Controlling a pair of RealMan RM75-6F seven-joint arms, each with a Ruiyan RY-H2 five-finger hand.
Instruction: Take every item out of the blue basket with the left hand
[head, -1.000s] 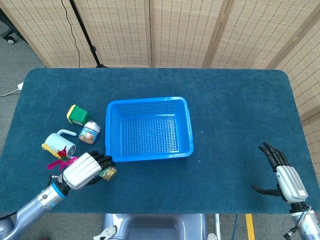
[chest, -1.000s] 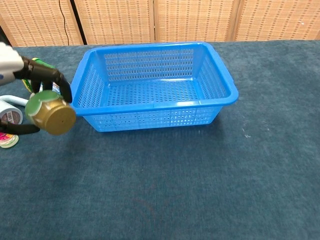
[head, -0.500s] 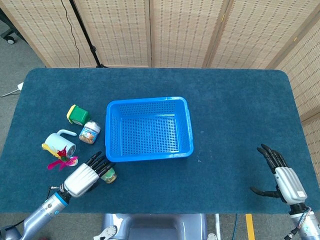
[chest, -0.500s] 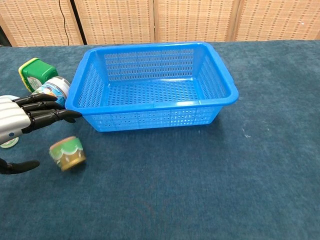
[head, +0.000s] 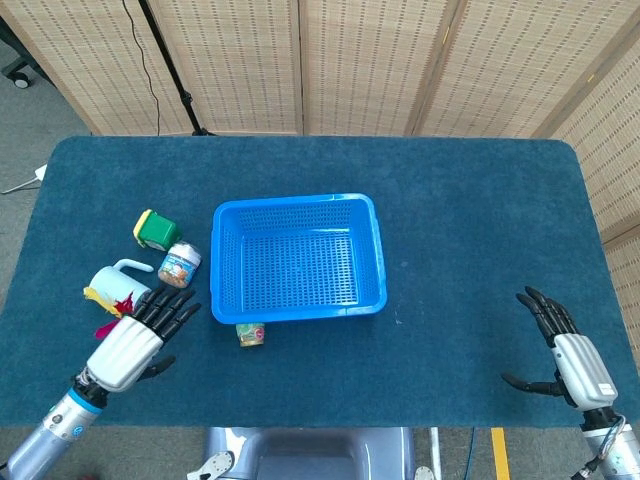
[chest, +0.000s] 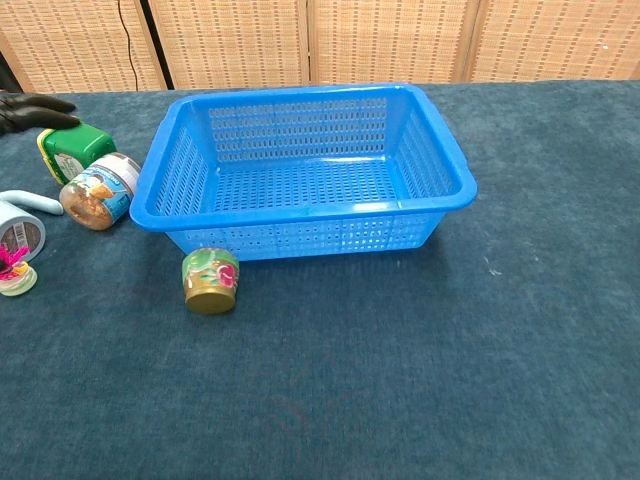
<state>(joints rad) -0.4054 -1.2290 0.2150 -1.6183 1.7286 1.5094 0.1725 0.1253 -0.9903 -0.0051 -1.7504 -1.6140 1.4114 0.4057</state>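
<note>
The blue basket sits mid-table with nothing inside it. A small green jar with a gold lid lies on its side just in front of the basket's near-left corner. My left hand hovers open to the left of that jar, fingers spread, holding nothing; only its fingertips show in the chest view. My right hand stays open at the table's near right, away from everything.
Left of the basket lie a green and yellow container, a jar of snacks, a white and blue cup and a pink flower toy. Wicker screens stand behind the table.
My left hand has let go of the green jar, which rolled right to the basket's front. The hand then drew back to the left. The right hand has barely moved.
</note>
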